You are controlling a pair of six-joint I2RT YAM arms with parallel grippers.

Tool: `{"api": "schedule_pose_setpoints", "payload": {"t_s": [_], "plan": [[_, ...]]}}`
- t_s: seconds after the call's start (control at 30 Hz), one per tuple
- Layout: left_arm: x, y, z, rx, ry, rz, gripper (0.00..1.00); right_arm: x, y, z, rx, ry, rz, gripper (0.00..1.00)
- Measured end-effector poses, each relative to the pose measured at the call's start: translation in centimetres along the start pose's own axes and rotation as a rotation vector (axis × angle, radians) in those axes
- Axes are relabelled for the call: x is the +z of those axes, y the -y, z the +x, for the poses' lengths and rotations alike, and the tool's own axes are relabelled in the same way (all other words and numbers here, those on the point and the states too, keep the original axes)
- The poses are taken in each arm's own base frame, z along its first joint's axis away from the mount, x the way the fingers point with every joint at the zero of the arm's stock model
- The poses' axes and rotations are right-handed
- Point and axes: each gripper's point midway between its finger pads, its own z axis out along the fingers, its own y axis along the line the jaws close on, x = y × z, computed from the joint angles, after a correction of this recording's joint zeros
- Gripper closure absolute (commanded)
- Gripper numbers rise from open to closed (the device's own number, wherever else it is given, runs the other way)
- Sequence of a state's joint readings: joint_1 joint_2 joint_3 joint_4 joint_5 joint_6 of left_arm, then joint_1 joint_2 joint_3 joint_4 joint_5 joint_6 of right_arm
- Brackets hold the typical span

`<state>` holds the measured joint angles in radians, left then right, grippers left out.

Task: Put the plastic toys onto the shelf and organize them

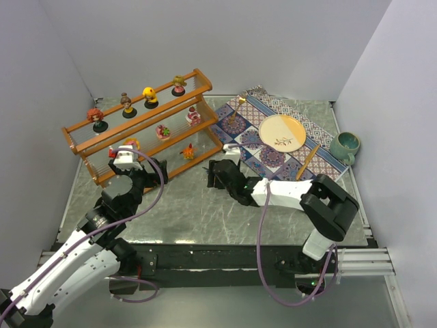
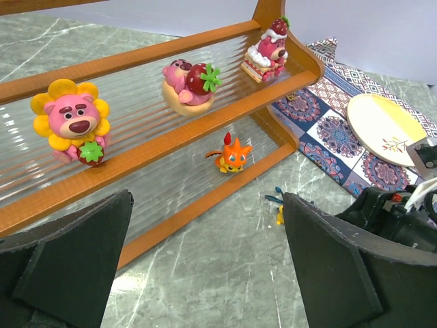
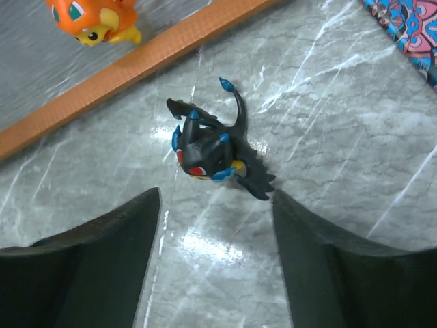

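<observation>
The shelf (image 1: pixel 184 158) stands slanted at the back left. Its top tier holds several big-headed dolls, such as one at the left end (image 1: pixel 96 117). In the left wrist view the middle tier (image 2: pixel 171 137) holds three pink toys: a sunflower one (image 2: pixel 72 126), a strawberry one (image 2: pixel 188 80) and a cake one (image 2: pixel 268 51). An orange toy (image 2: pixel 233 154) stands on the bottom tier. A black spiky toy (image 3: pixel 208 147) lies on the table just in front of my open, empty right gripper (image 3: pixel 217 205). My left gripper (image 2: pixel 208 225) is open and empty before the shelf's bottom rail.
A patterned blue mat (image 1: pixel 263 160) lies at the back right with a round plate (image 1: pixel 283 132) and a gold utensil (image 1: pixel 307 162) on it. A teal mug (image 1: pixel 345 147) stands by the right wall. Walls enclose the table on three sides.
</observation>
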<state>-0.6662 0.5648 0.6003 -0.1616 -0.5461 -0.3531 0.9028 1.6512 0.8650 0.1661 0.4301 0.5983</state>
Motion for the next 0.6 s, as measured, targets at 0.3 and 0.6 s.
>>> {"api": "schedule_pose_setpoints", "payload": {"t_s": [0.3, 0.6], "plan": [[0.5, 0.9, 1.2, 0.015, -0.045, 0.037, 0.03, -1.0, 2.0, -1.1, -0.019, 0.019, -0.05, 0.29], [4.2, 5.7, 7.7, 0.029, -0.291, 0.131, 0.01, -4.5, 5.7, -3.5, 0.061, 0.107, -0.056, 0.26]]}}
